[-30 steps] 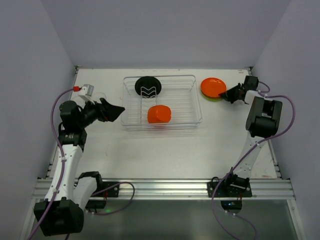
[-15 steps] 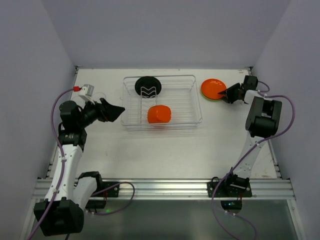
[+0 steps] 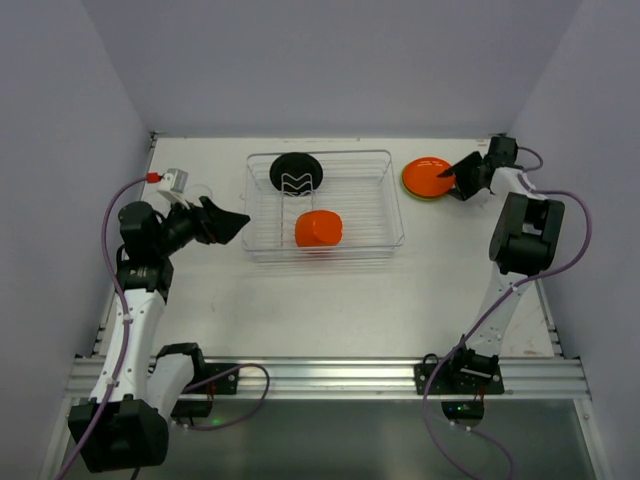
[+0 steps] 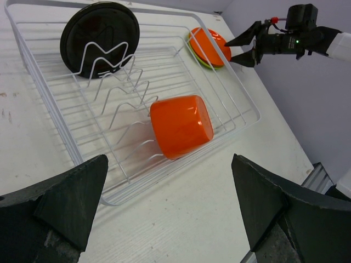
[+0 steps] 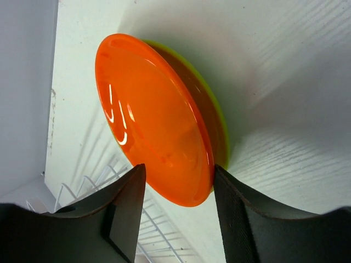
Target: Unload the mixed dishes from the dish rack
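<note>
We judge the step in hand to be the setting-down of a plate at the right. The orange plate lies on the green plate, stacked on the desk at 2 o'clock from the rack. The right pincer is at 3 o'clock of that stack, spread moderately. Its fingers flank the orange rim but grip nothing we can see.

Two dishes remain in the rack. The black plate stands upright in its 11 o'clock corner, and the orange cup lies on its side near the middle. The left pincer hangs wide open at 9 o'clock of the rack, apart from it and empty.

The next move, we think, calls for clearing the right fingers off the stack. One arm must then reach over the wire wall for the cup or plate.
</note>
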